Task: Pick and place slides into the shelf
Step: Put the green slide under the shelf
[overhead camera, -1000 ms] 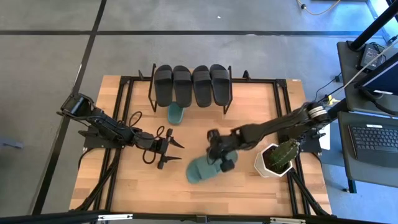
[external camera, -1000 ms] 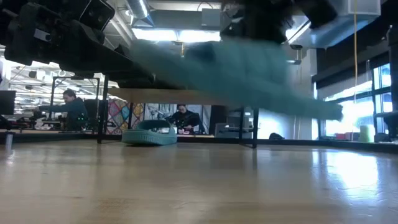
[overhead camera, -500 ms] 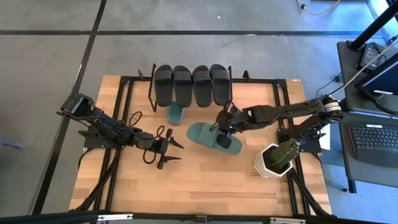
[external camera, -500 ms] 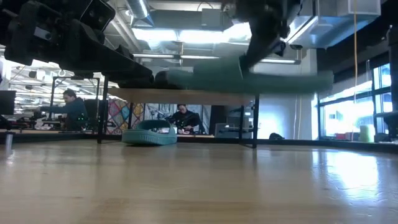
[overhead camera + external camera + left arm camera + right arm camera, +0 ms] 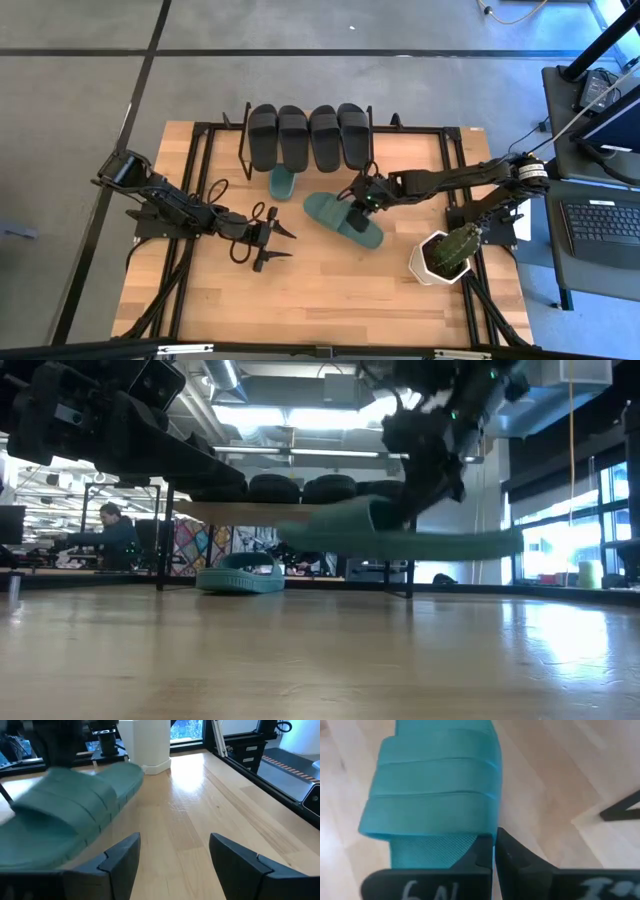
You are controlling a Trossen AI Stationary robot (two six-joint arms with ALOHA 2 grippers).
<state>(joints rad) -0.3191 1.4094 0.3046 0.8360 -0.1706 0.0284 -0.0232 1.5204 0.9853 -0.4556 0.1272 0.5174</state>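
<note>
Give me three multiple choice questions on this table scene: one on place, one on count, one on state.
1. Where does the other teal slide lie?
A. On the tabletop beside the shelf
B. In the plant pot
C. On the floor

2. How many black slides sit on the shelf?
A. Two
B. Four
C. Six

3. How does the right gripper stand?
A. Open, empty
B. Shut on a teal slide
C. Out of view

1 A: it rests by the shelf's front.
2 B: four lie in a row.
3 B: its fingers pinch the slide, held off the table.
</note>
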